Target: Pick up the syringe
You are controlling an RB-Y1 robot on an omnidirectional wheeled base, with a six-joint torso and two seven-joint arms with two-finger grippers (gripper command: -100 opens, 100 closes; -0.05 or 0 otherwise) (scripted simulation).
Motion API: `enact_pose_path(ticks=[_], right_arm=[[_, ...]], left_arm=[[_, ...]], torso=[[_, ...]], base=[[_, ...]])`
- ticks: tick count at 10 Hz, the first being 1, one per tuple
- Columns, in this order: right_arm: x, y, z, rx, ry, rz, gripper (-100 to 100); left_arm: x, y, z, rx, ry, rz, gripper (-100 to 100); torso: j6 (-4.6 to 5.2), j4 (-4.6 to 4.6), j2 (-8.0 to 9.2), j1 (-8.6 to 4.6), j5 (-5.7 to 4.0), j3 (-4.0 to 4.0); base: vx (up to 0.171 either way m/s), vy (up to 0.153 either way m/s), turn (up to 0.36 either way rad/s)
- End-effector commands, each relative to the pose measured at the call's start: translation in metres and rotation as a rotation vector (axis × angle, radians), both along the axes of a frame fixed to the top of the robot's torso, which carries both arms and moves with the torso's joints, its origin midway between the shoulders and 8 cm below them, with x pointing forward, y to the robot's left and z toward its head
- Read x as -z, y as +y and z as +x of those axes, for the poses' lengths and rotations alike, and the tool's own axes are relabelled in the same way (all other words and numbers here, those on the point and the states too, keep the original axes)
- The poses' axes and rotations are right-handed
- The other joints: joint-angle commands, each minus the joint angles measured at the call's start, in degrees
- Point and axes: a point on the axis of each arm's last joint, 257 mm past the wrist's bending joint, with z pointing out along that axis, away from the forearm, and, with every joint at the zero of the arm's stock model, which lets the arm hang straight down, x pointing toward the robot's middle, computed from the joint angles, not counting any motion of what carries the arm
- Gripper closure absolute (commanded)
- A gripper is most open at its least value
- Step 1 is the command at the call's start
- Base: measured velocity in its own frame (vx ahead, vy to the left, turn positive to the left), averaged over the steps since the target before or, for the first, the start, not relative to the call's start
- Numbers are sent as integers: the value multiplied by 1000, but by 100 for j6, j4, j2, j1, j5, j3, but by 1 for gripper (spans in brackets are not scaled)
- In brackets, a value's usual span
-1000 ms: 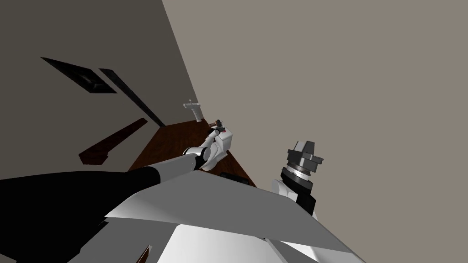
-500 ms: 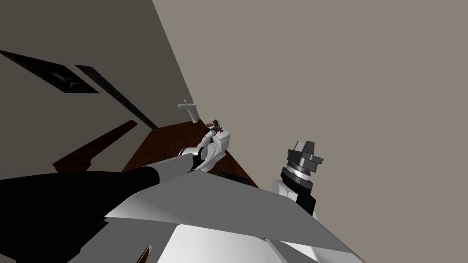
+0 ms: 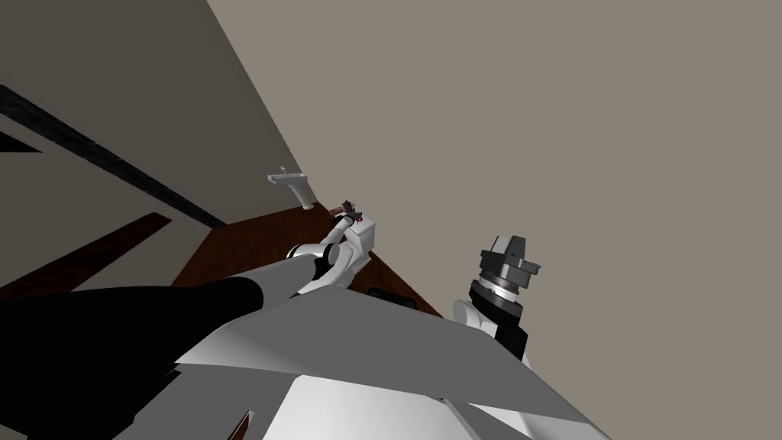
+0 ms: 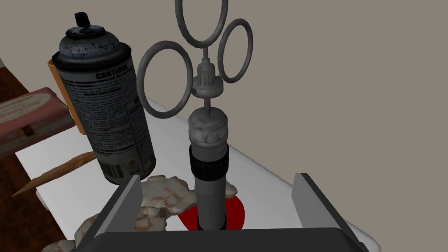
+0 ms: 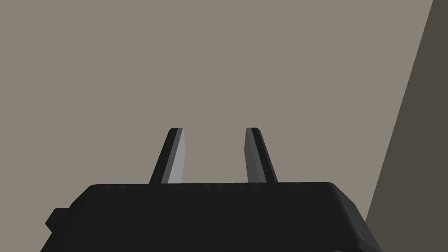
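syringe [image 4: 209,175]: stands on a red disc [image 4: 234,213] on the white toilet's tank lid; ring end away from the hand
left hand [image 4: 217,176]: far out over the brown surface [image 3: 244,244]; fingers wide apart either side of the barrel, not touching
spray can [image 4: 105,109]: just beside the syringe, same lid
right hand [image 5: 214,130]: near right; fingers apart, gripping nothing

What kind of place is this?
Probably a corner of a room in a house: plain walls, a dark wooden floor, and a white toilet with a spray can and a syringe on its tank.
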Motion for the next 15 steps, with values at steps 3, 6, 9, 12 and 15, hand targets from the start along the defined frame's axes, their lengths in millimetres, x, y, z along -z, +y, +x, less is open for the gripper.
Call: enact_pose_path(ticks=[3,6,9,12,15], right_arm=[[0,0,0,0,0,0,0],[0,0,0,0,0,0,0],[0,0,0,0,0,0,0],[0,0,0,0,0,0,0],[0,0,0,0,0,0,0]], left_arm=[[-11,28,-10,-35,-12,10,-100],[-17,58,-19,-78,-17,11,-100],[-17,59,-19,-80,-20,11,100],[-17,59,-19,-80,-20,10,0],[-9,-1,0,10,-9,15,100]], torso=[[-8,0,-9,2,0,-4],[-7,-1,-11,3,0,-5],[-5,-5,-22,5,0,-13],[-6,-6,-25,4,-1,-14],[-20,-11,-34,21,4,-21]], base=[[-26,-11,-49],[-23,-10,-194],[0,0,0],[0,0,0],[43,21,317]])
